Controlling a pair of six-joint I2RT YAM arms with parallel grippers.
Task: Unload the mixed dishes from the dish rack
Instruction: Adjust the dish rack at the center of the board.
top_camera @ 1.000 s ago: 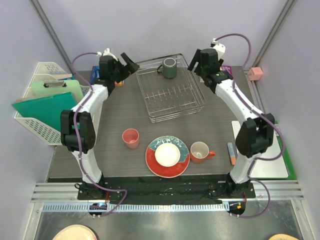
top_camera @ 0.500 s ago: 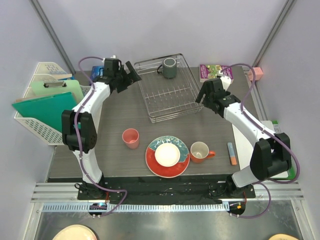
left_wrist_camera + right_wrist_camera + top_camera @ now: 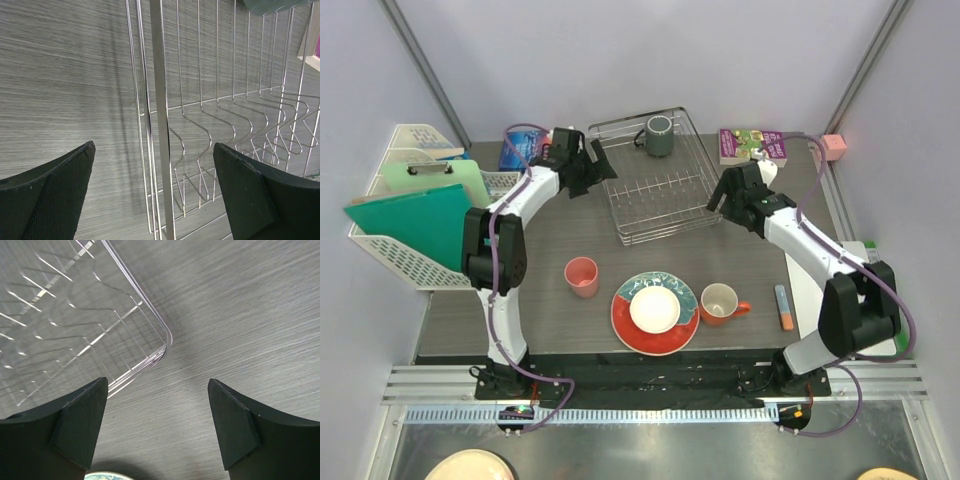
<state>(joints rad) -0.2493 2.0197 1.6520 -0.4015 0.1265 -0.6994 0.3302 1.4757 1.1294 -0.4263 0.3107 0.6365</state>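
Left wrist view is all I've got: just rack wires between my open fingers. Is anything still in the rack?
Observer: Only the dark grey mug, upside down at the far end of the rack.
Operator: Where's the right gripper?
Observer: The right gripper is open and empty, over the rack's near right corner.
Operator: And the other dishes?
Observer: On the table in front of the rack: pink cup, bowl on the plate, orange mug.
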